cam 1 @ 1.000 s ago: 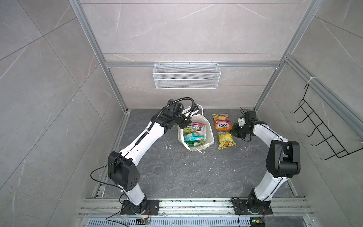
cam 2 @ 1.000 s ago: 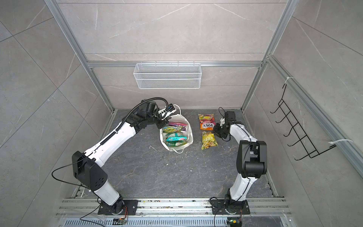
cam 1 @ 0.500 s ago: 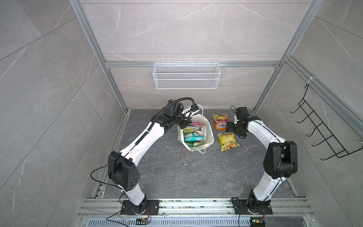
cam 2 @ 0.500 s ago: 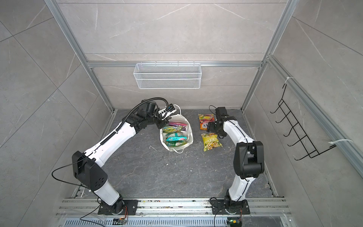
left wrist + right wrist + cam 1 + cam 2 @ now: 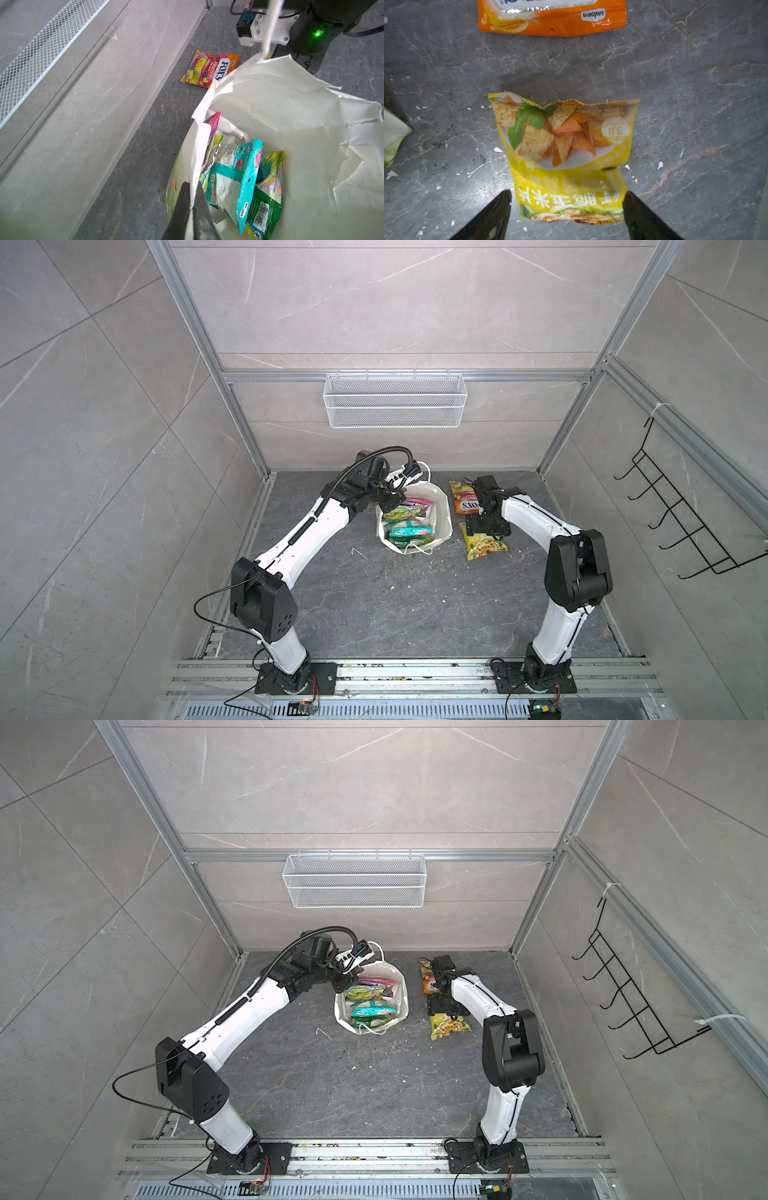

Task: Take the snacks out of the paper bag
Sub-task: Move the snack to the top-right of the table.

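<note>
The white paper bag (image 5: 443,506) stands open on the dark floor, and several snacks show inside it, a teal packet (image 5: 234,176) on top. My left gripper (image 5: 192,185) is shut on the bag's rim at its back left. Two snacks lie on the floor right of the bag: an orange FOX'S packet (image 5: 464,501) at the back and a yellow chips packet (image 5: 566,145) in front of it. Just above the yellow packet hangs my right gripper (image 5: 566,195), open, a finger on either side of the packet's end and neither touching it.
A white wire-mesh basket (image 5: 395,406) hangs on the back wall above the bag. A black hook rack (image 5: 681,522) sticks out from the right wall. White crumbs are scattered on the floor (image 5: 395,605).
My right gripper has opened and its wrist has swung left to a spot over the yellow packet, which now lies free on the floor. The left arm and the bag have not moved.
</note>
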{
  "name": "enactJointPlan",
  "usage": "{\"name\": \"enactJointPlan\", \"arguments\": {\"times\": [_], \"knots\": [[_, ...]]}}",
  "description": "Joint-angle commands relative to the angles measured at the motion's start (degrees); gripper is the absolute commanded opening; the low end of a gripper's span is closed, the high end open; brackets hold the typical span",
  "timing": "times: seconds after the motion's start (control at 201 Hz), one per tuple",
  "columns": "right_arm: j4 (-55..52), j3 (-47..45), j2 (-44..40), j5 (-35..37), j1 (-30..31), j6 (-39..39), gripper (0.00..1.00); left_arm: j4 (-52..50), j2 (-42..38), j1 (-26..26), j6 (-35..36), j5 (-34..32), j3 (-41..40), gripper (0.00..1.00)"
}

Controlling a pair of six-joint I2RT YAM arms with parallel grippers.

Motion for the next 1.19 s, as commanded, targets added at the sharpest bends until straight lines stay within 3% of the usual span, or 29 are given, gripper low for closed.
{"name": "enactJointPlan", "arguments": {"times": [0.0,0.647,0.966,1.19], "knots": [[-1.5,2.4,2.6,1.4,0.9,-0.5,0.86,3.6,-0.5,-0.8,0.0,2.1,2.1,0.00],[-0.6,3.4,10.8,4.0,0.1,2.1,0.74,3.1,-0.6,-0.8,0.1,1.5,2.3,0.00],[1.3,0.5,6.5,3.9,-7.3,1.3,0.71,3.1,-1.1,-1.0,0.3,1.6,2.0,0.00],[1.9,3.5,7.1,2.8,-13.8,-0.9,0.68,3.1,-1.5,-0.9,0.3,1.5,1.4,0.00]]}}
